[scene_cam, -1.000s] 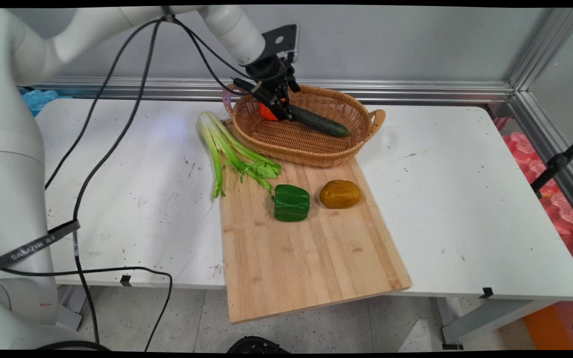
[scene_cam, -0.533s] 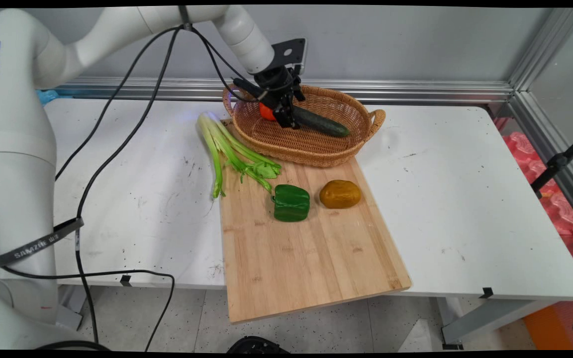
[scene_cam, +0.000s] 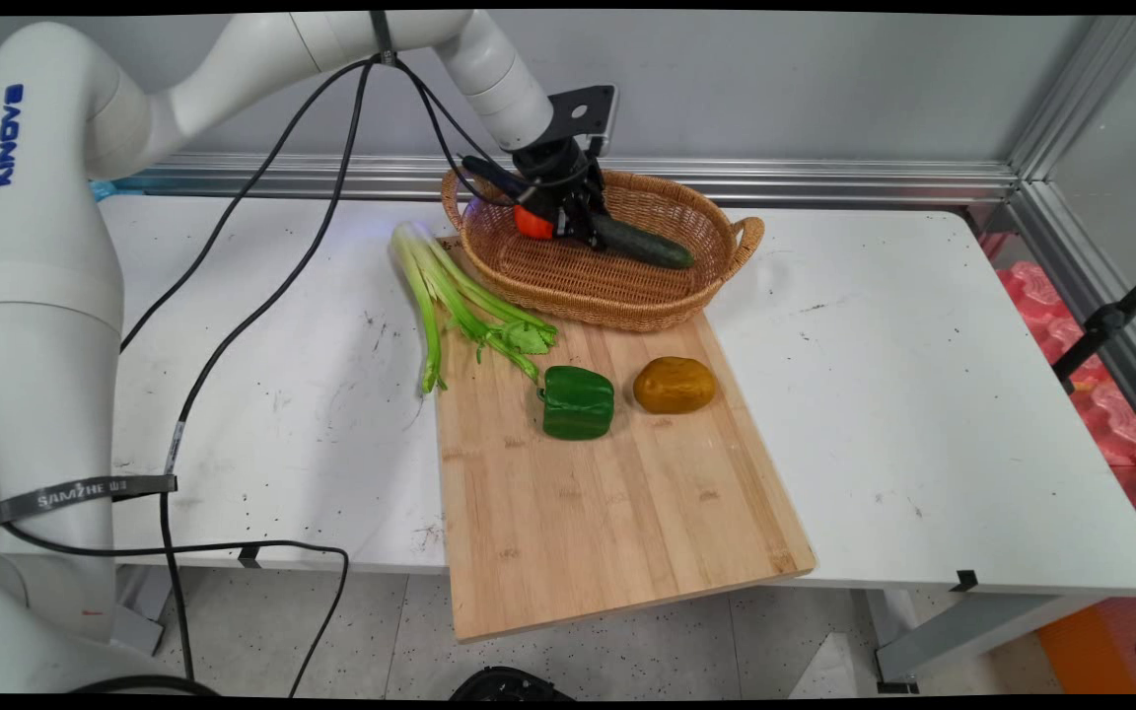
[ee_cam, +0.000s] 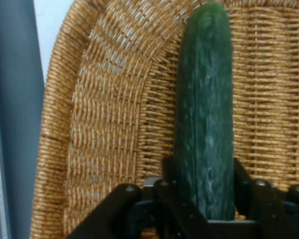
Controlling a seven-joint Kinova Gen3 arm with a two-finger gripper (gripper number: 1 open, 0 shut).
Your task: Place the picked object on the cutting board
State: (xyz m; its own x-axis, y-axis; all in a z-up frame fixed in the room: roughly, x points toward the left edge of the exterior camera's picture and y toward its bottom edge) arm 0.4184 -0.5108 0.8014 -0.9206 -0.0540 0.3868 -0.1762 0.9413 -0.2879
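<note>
Long dark green cucumber (scene_cam: pixel 642 244) in oval woven wicker basket (scene_cam: pixel 627 296), lying across basket's inside, middle gripped by black two-finger gripper (scene_cam: pixel 580 225). Fingers (ee_cam: pixel 241 174) clenched on cucumber, one each side of it in hand view (ee_cam: pixel 204 124); cucumber running straight up from between them toward basket's far wall (ee_cam: pixel 104 124). Cucumber rests on weave, not lifted off it. Small orange-red round item (scene_cam: pixel 532 223) inside basket just left of gripper, partly hidden by it; can't tell what it is.

Basket at back of white counter (scene_cam: pixel 923 375), handle at each end, front edge sitting on far end of pale wooden cutting board (scene_cam: pixel 607 493). Board reaching from basket to counter's near edge, near corner overhanging.

Bunch of light green celery stalks (scene_cam: pixel 450 296) left of basket, stalk ends on counter, leafy tips on board's upper left corner. Blocky green bell pepper (scene_cam: pixel 578 401) on board below celery leaves. Brownish-yellow potato (scene_cam: pixel 674 385) just right of pepper, not touching it. Both well apart from gripper.

White arm coming in from upper left, black cables (scene_cam: pixel 233 296) hanging from it over counter's left side.
</note>
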